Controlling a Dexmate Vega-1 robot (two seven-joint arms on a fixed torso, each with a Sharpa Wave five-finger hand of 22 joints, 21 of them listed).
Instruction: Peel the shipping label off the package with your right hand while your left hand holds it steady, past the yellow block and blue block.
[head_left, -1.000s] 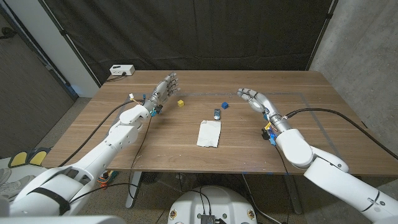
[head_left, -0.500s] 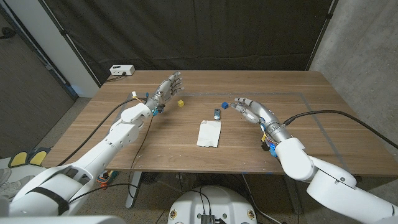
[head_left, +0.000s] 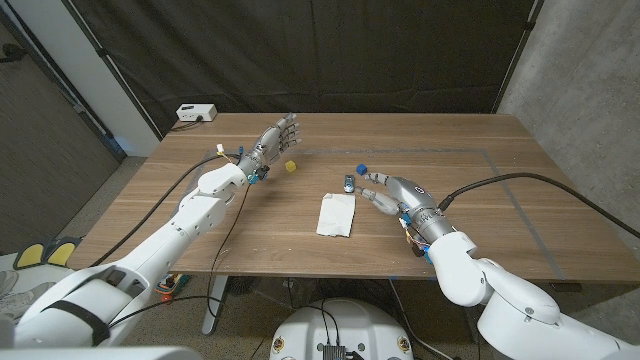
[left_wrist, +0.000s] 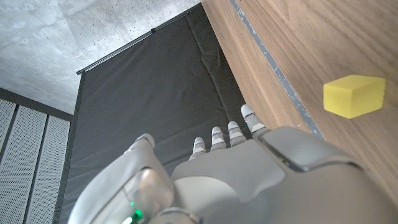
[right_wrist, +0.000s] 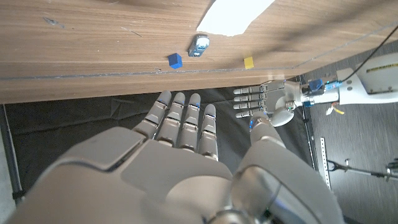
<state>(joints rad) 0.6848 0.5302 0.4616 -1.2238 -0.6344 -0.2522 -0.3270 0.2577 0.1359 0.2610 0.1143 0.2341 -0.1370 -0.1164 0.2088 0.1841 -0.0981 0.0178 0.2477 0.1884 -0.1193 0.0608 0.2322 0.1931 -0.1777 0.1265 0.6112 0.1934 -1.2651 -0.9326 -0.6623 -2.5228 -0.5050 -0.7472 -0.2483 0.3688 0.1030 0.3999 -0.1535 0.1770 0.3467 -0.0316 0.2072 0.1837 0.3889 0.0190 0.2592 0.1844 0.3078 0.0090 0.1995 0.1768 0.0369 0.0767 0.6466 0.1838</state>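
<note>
Right hand (head_left: 388, 190), fingers spread and holding nothing, now swung in to three o'clock of the package (head_left: 337, 214), not yet closing for the label peel.

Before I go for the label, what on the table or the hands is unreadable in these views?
- White flat package: head view too small to separate the label or its edge.
- Small blue-and-silver object: too small to identify.
- Left hand: wrist view shows its back, palm side hidden.
- Right hand: contact with table unclear.
</note>
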